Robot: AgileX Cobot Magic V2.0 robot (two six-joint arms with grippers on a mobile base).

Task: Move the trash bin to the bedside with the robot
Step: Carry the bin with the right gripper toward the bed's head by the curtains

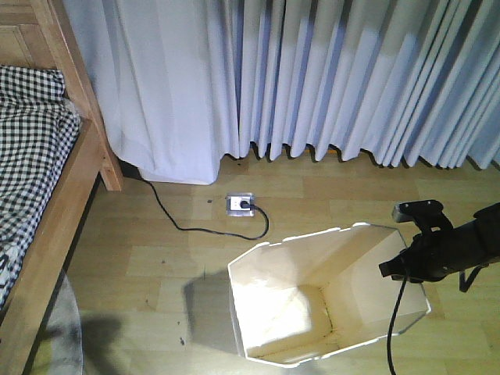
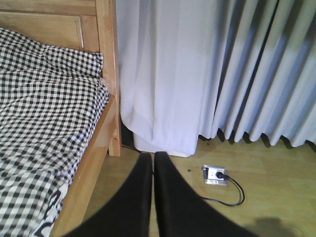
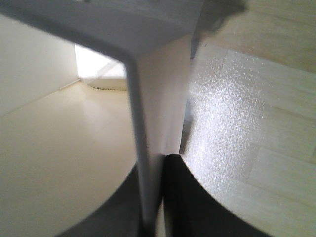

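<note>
Pinching the bin (image 1: 312,258) rim, the right gripper (image 3: 152,187) should drag slowly toward the ten-o'clock bed (image 1: 47,219); left gripper (image 2: 153,163) closed, empty.

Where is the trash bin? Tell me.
Front view, lower right: the trash bin stands near the floor socket, right of the bed, its wall between the jaws of the right gripper.
</note>
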